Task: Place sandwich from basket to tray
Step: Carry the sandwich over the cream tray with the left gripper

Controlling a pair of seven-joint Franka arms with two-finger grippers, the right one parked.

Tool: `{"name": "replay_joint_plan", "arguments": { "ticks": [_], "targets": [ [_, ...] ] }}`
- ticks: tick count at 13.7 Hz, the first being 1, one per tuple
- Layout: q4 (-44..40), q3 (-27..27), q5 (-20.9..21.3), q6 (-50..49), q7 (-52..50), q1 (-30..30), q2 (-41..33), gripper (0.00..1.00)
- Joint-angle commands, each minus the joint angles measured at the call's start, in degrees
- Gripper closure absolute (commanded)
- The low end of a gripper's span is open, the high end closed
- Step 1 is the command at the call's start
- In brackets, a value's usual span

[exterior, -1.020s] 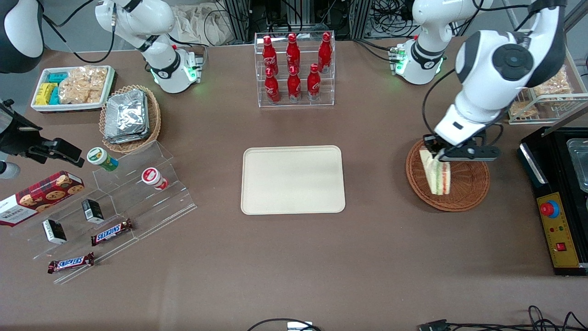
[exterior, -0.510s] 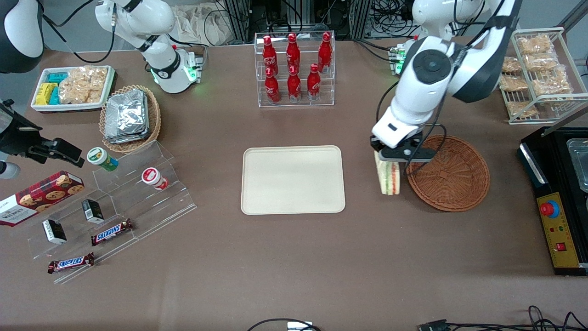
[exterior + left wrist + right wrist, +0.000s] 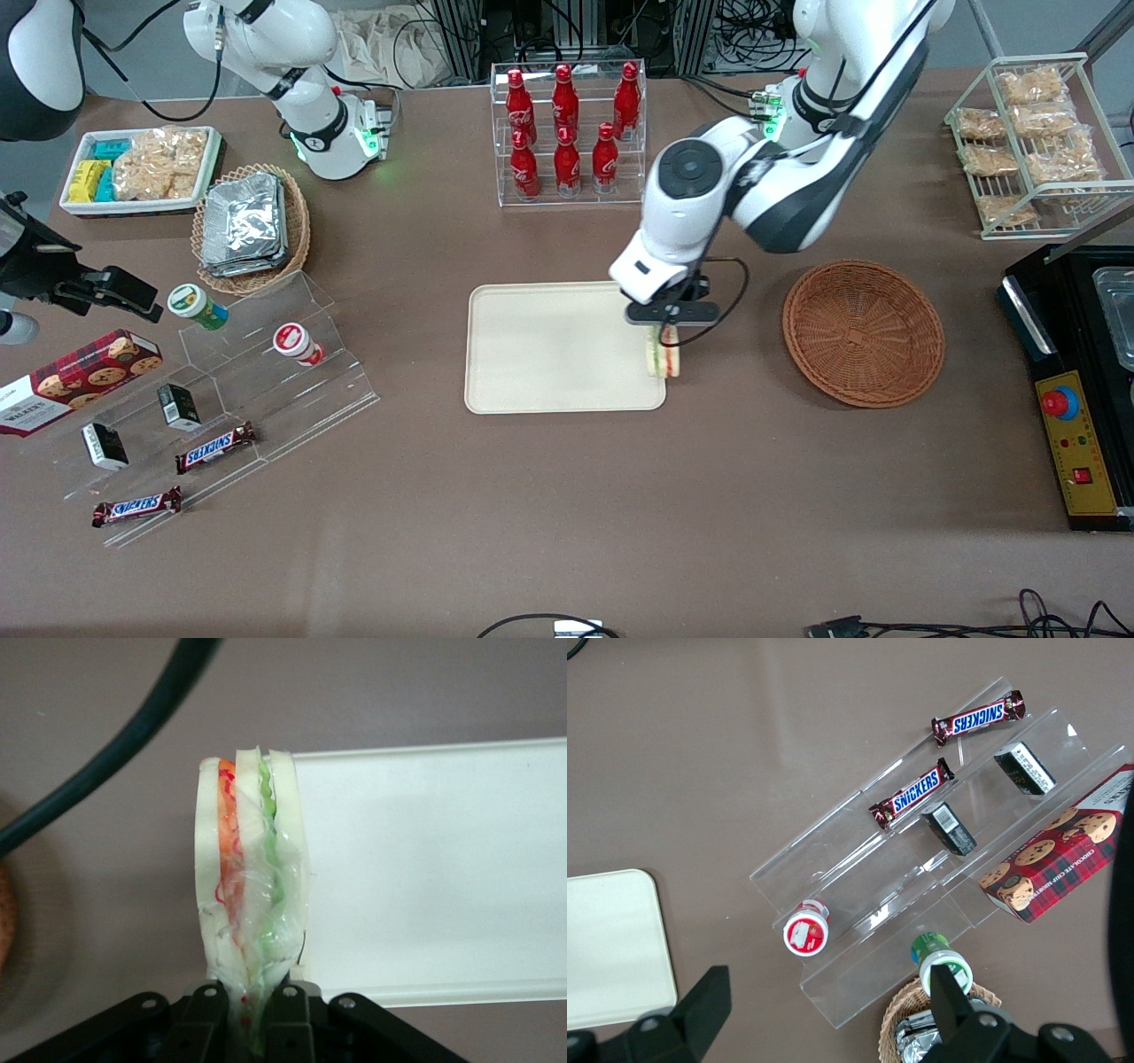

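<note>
My left gripper [image 3: 664, 324] is shut on the sandwich [image 3: 664, 358], a wrapped wedge with pale bread and green and orange filling. It hangs from the fingers over the tray's [image 3: 549, 346] edge on the side toward the basket [image 3: 863, 332]. In the left wrist view the sandwich [image 3: 251, 886] is pinched between the black fingers [image 3: 205, 1014] of the gripper [image 3: 248, 1001], above the tray's rim [image 3: 425, 997]. The reddish-brown wicker basket holds nothing and lies toward the working arm's end of the table.
A clear rack of red bottles [image 3: 567, 133] stands farther from the front camera than the tray. A tan basket of foil packets [image 3: 251, 226], a white snack bin [image 3: 137, 168] and a clear stepped stand with snack bars [image 3: 213, 390] lie toward the parked arm's end. A black appliance [image 3: 1076, 381] sits beside the basket.
My gripper has carried the sandwich out of the basket and sideways across the table to the tray's edge. The basket is left with nothing in it.
</note>
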State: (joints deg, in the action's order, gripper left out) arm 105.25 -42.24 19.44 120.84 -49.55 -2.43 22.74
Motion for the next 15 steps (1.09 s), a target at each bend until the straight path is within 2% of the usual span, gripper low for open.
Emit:
{"name": "replay_joint_plan", "arguments": {
  "ticks": [1, 8, 11, 15],
  "targets": [
    [-5.49, 0.14, 5.59, -1.4, -5.02, -3.62, 7.74, 0.97],
    [-5.49, 0.14, 7.71, 0.53, -6.09, -5.12, 14.08, 0.97],
    [-5.14, 0.14, 9.91, 0.97, -6.17, -5.73, 16.36, 0.97],
    [-5.14, 0.93, 10.09, 1.5, -6.35, -8.11, 17.42, 0.96]
  ]
}}
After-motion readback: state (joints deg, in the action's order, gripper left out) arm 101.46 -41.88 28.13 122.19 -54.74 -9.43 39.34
